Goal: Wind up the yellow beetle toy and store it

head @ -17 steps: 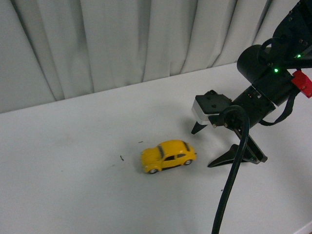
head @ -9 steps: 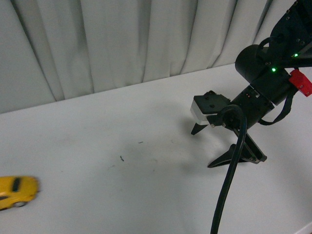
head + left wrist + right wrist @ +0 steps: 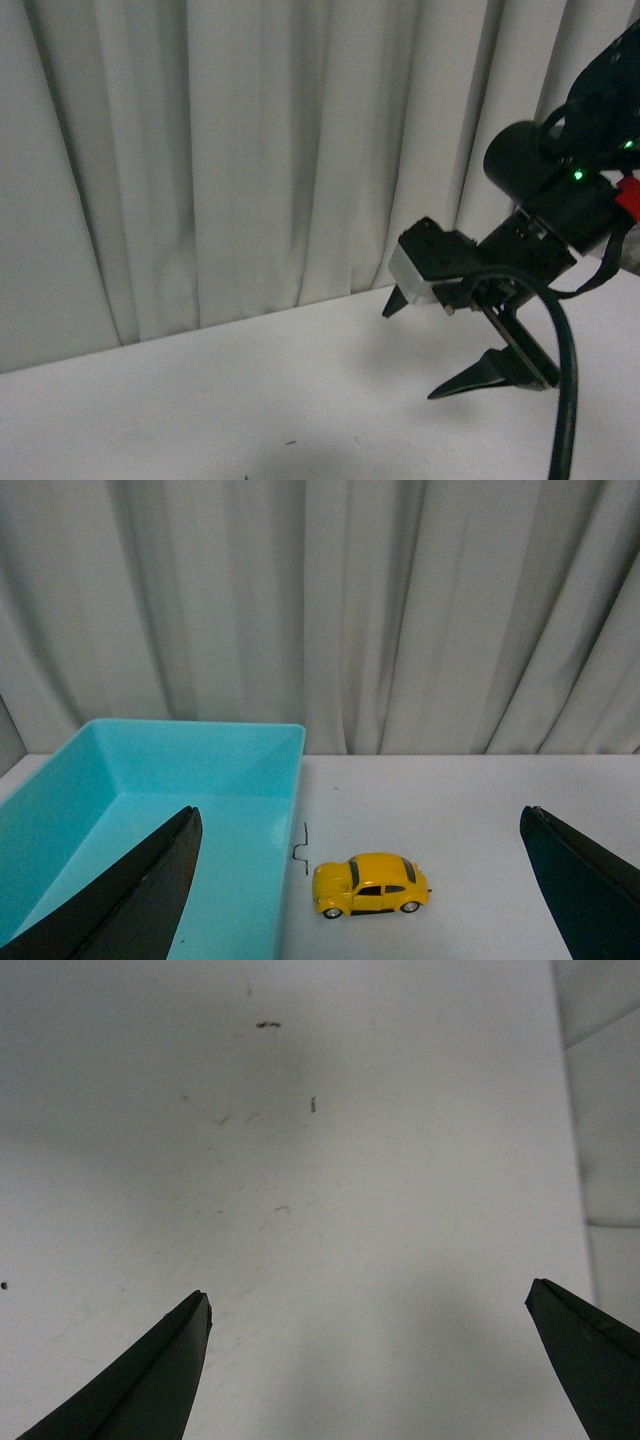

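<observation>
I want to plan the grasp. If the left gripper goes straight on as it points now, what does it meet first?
Probably the yellow beetle toy, sitting on the table between the left gripper's open fingers, beside the blue bin; depth is unclear.

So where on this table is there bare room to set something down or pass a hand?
The white table under the open right gripper is bare apart from small specks. In the left wrist view, free strips lie between the yellow beetle toy and the curtain, and beyond the toy away from the turquoise bin. Tightest: the gap between toy and bin.
</observation>
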Robot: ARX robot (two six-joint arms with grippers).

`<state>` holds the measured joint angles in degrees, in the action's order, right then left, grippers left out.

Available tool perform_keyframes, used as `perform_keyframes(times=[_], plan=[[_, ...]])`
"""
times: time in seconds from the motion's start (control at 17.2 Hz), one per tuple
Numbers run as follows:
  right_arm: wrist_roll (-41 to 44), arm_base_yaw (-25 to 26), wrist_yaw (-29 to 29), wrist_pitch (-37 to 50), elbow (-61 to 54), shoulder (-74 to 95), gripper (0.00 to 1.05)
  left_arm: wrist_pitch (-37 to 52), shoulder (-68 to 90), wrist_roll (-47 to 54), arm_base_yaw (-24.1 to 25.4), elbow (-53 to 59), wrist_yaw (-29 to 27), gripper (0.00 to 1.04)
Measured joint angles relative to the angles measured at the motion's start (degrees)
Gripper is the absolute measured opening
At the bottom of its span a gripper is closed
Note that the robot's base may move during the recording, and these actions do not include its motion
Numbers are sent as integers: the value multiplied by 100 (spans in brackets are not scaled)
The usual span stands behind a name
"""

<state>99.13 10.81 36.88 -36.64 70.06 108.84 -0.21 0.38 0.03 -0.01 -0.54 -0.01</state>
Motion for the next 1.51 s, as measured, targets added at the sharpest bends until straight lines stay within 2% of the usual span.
perform_keyframes(times=[0.17, 0.23, 0.29, 0.35, 0.41, 0.58, 0.7, 0.76, 0.81, 0.87, 0.93, 1.05, 1.51], plan=[[22, 0, 205, -120, -90, -981, 98, 0, 0, 0, 0, 0, 0, 98], [-77, -42, 160, 109, -297, -1427, 97, 0, 0, 0, 0, 0, 0, 98], [-1023, -240, -837, 2291, -1217, -2039, 89, 0, 0, 0, 0, 0, 0, 98], [-1727, -352, -1397, 3145, -1722, -2391, 84, 0, 0, 0, 0, 0, 4, 98], [-1847, -396, -1554, 3456, -1915, -2509, 82, 2, 0, 0, 0, 0, 2, 98], [-3598, -623, -2378, 5005, -2973, -3178, 71, 0, 0, 0, 0, 0, 0, 98], [-4933, -752, -2887, 5984, -3670, -3681, 62, 0, 0, 0, 0, 0, -4, 98], [-6175, -916, -3414, 6647, -4162, -4210, 53, -2, 0, 0, 0, 0, -11, 98], [-7630, -1054, -3615, 6765, -4559, -5058, 40, -2, 0, 0, 0, 0, 2, 98], [-8537, -1086, -3633, 6428, -4828, -5770, 29, 0, 0, 0, 0, 0, 0, 98], [-9066, -1080, -3670, 6035, -5141, -6384, 19, 7, 0, -2, 0, 0, -13, 98], [-9530, -1080, -3685, 6048, -5558, -7027, 2, 0, 0, 0, 0, 0, 0, 98], [-9812, -1080, -3685, 5877, -6398, -8056, 2, 0, 0, 0, 0, 0, 0, 98]])
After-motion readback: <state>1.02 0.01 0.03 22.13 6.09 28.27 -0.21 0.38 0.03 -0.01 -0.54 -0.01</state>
